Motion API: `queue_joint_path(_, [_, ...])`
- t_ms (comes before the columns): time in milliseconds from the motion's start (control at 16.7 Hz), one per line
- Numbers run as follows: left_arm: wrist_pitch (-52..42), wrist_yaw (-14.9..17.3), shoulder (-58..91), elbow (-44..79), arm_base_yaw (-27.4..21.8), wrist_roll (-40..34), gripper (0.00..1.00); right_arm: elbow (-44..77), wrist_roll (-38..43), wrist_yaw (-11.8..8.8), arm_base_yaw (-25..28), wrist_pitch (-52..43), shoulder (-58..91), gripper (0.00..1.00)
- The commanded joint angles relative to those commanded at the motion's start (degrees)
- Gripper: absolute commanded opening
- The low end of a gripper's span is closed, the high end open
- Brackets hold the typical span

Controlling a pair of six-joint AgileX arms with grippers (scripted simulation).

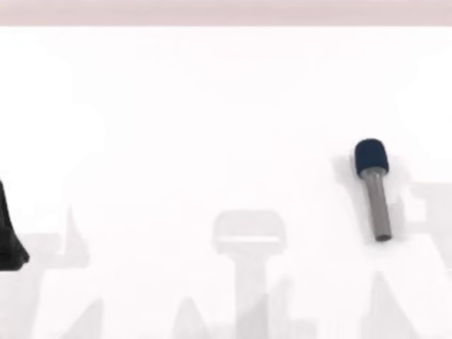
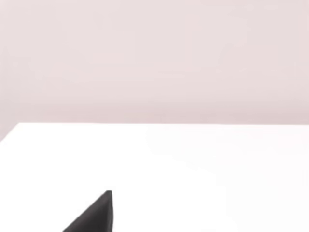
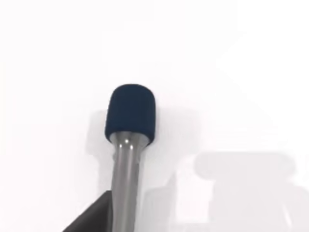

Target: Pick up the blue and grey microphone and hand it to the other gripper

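The blue and grey microphone (image 1: 373, 186) is at the right of the white table in the top view, its navy head pointing toward the far edge and its grey handle toward the front. In the right wrist view the microphone (image 3: 129, 145) fills the middle, and a black pointed part of my right gripper (image 3: 99, 215) only overlaps the edge of the handle in view, not yet at the microphone. My right arm does not show in the top view. The other gripper, on my left arm (image 1: 10, 233), is a black shape at the table's left edge; its black tip (image 2: 96, 215) is over bare table.
The white table (image 1: 212, 106) ends at a pale pink wall (image 1: 226, 10) at the back. Grey shadows of the arms (image 1: 248, 240) lie across the front of the table.
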Motion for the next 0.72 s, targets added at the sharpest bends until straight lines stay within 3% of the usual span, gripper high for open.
queue_joint_path(360, [0.00, 0.00, 0.00, 0.00, 0.00, 0.00, 1.00, 21.89, 7.41, 0.44, 6.82, -17.81, 32.64, 1.00])
queue_joint_path(720, [0.00, 0.00, 0.00, 0.00, 0.00, 0.00, 1.00, 38.56, 12.95, 0.68, 11.86, -30.39, 55.55, 1.00])
